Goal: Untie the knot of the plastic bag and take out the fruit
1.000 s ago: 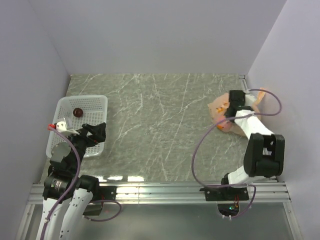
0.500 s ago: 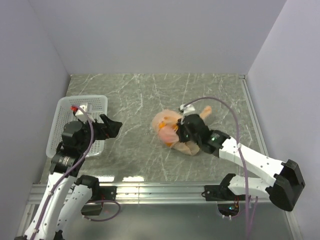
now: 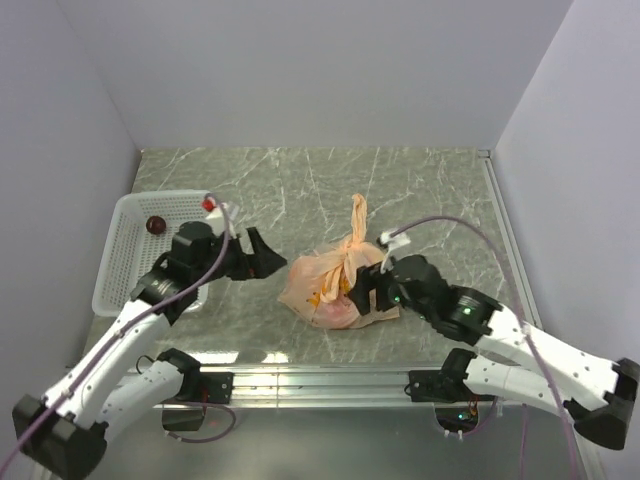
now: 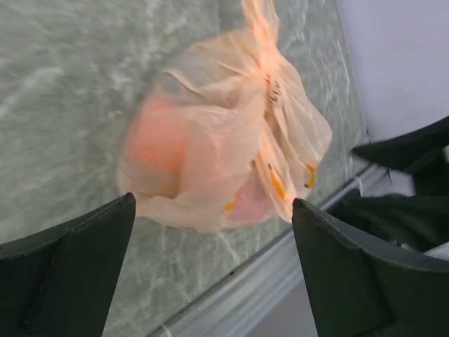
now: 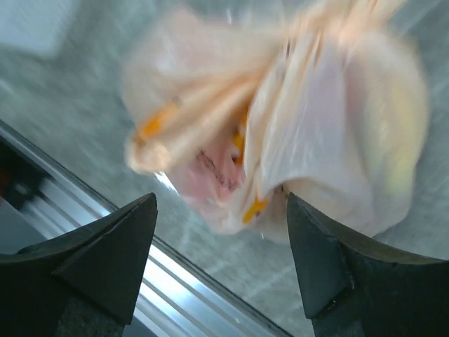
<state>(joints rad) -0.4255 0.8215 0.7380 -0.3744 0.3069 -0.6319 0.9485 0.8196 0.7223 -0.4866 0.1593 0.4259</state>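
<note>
The plastic bag [image 3: 335, 288] lies at the table's middle near the front rail, pale peach and bulging. Its knot [image 3: 349, 252] is tied, with the twisted handle ends pointing away from the arms. Reddish and orange fruit [image 3: 340, 310] shows dimly through the film. My left gripper [image 3: 266, 262] stands open just left of the bag [image 4: 210, 133], nothing between its fingers. Against the bag's right side my right gripper [image 3: 370, 290] is open too, with the blurred bag [image 5: 295, 133] just ahead of its fingers. The knot [image 4: 266, 70] shows in the left wrist view.
A white mesh basket [image 3: 108, 262] stands at the left edge with a dark maroon round fruit [image 3: 155, 224] in it. The metal front rail [image 3: 320, 378] runs close in front of the bag. Grey walls close in the left, back and right.
The right arm dragged the bag from the far right to the middle and opened its jaws off it. The left arm swung from the basket towards the bag.
</note>
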